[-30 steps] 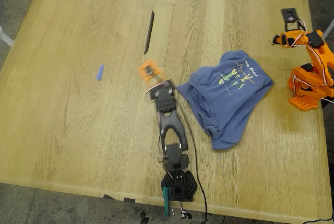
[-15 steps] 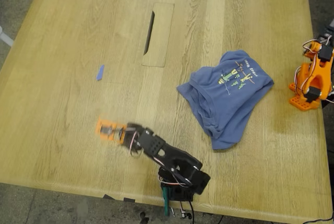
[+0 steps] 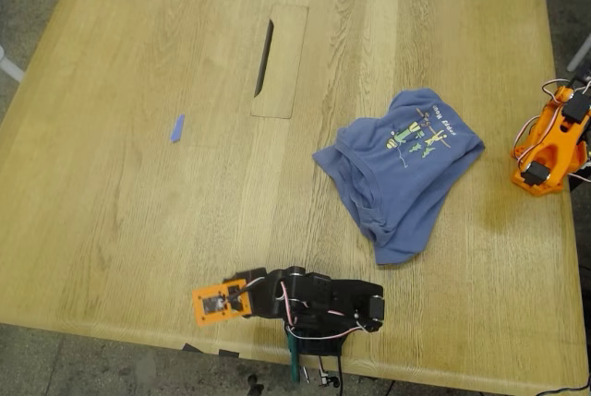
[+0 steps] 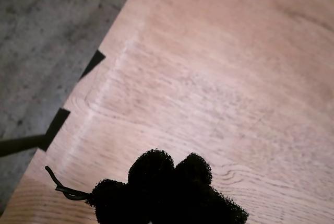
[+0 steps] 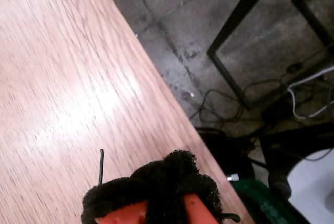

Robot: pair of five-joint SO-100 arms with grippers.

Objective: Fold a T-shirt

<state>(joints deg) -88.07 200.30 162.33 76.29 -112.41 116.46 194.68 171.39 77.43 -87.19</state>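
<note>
The T-shirt (image 3: 399, 170) lies rumpled on the surface (image 3: 138, 184) toward the exterior view's right, untouched, my first claw (image 4: 172, 177) closed on nothing and my second claw (image 5: 156, 192) hard to tell, so I think a fold needs a reach for its edge.

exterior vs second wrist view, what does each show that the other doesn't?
Exterior view only: the T-shirt lying crumpled on the table, the slot panel, a small blue tape piece, and both arms folded back at the table's edges, neither touching the shirt.

Second wrist view only: my second gripper with its black foam pads pressed together, plus the concrete floor with cables and a black metal frame.

Both: the wooden tabletop and its edge.
</note>
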